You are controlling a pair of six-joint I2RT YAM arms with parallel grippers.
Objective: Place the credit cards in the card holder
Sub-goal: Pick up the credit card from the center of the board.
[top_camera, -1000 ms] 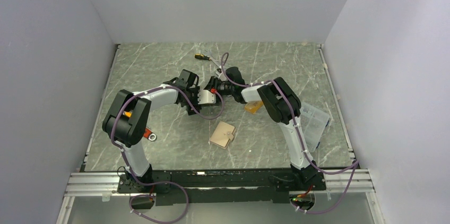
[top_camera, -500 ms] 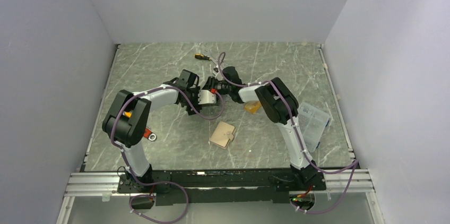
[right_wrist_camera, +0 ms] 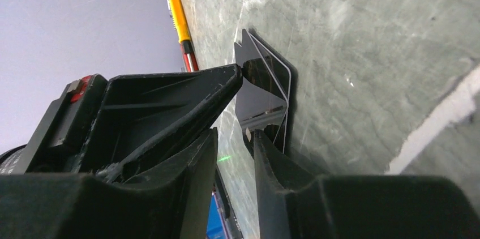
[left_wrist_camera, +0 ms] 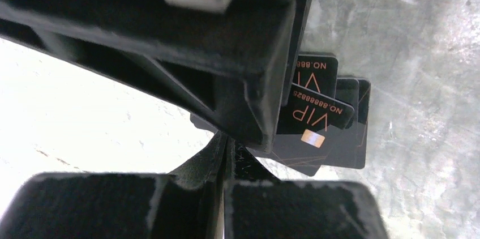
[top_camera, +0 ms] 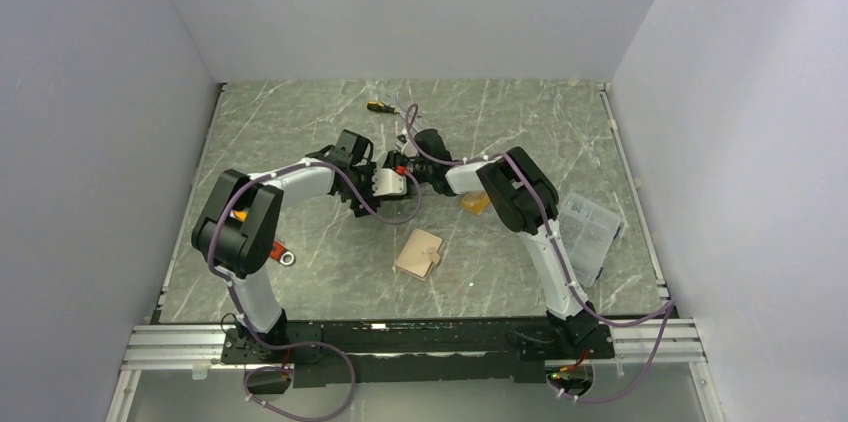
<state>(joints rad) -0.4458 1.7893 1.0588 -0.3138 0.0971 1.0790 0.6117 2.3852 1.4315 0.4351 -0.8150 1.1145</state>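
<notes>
Credit cards, a fan of dark ones (left_wrist_camera: 325,117) printed VIP, lie on the table (top_camera: 300,122) near its middle, touched by the tip of the clenched left gripper (left_wrist_camera: 225,148). Only the left wrist view shows their lettering and a gold chip. The top view hides them behind the two wrists. Meeting them from the right, the right gripper (right_wrist_camera: 233,137) has its fingers apart, straddling the fan's lower corner with table showing through the gap. Its own camera shows the cards edge-on, with the left gripper's tip on them and a yellow-handled tool (right_wrist_camera: 180,18) toward the far edge. The top view alone shows the tan card holder (top_camera: 421,254) lying folded toward the near edge. Right of it are an orange card (top_camera: 476,202) beside the right arm and a clear plastic box (top_camera: 590,227) near the right edge.
</notes>
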